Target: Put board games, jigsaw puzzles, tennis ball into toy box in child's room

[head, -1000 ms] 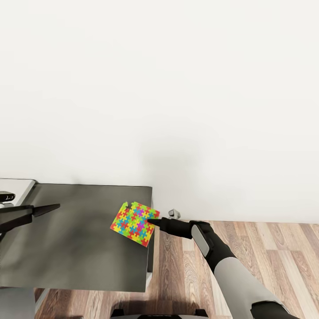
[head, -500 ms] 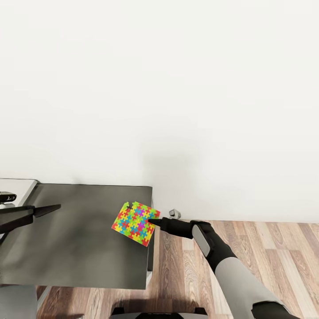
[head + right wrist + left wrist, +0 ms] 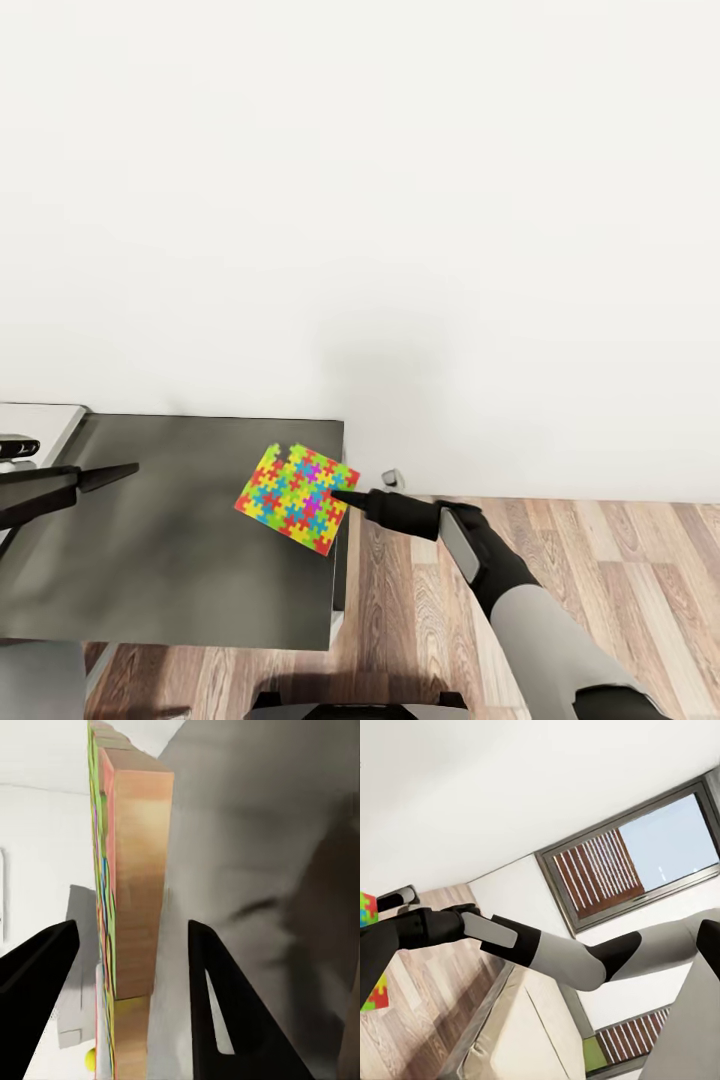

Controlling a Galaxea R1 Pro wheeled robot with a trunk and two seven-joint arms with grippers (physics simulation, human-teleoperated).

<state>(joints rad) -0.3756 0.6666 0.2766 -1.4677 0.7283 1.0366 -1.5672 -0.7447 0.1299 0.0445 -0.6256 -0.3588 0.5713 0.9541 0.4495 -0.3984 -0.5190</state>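
Note:
One jigsaw puzzle [image 3: 295, 495], a small square with a multicoloured mosaic, hangs over the right end of a dark grey cabinet [image 3: 170, 560]. My right gripper [image 3: 340, 495] is shut on its right edge. In the right wrist view the jigsaw puzzle [image 3: 135, 885] stands edge-on between the two dark fingers [image 3: 45, 967]. My left gripper [image 3: 120, 470] reaches in from the left over the cabinet, open and holding nothing. A corner of the light-grey table [image 3: 40, 412] shows at the far left. The left wrist view catches bits of the puzzle [image 3: 366, 907] and my right arm [image 3: 547, 952].
A white wall rises right behind the cabinet. Wooden floor [image 3: 600, 560] lies to the right of it, with a small grey fitting [image 3: 392, 480] at the foot of the wall. A window with slatted blinds [image 3: 630, 855] shows in the left wrist view.
The puzzle has risen and shifted a little to the left in my right gripper. The left gripper has hardly moved.

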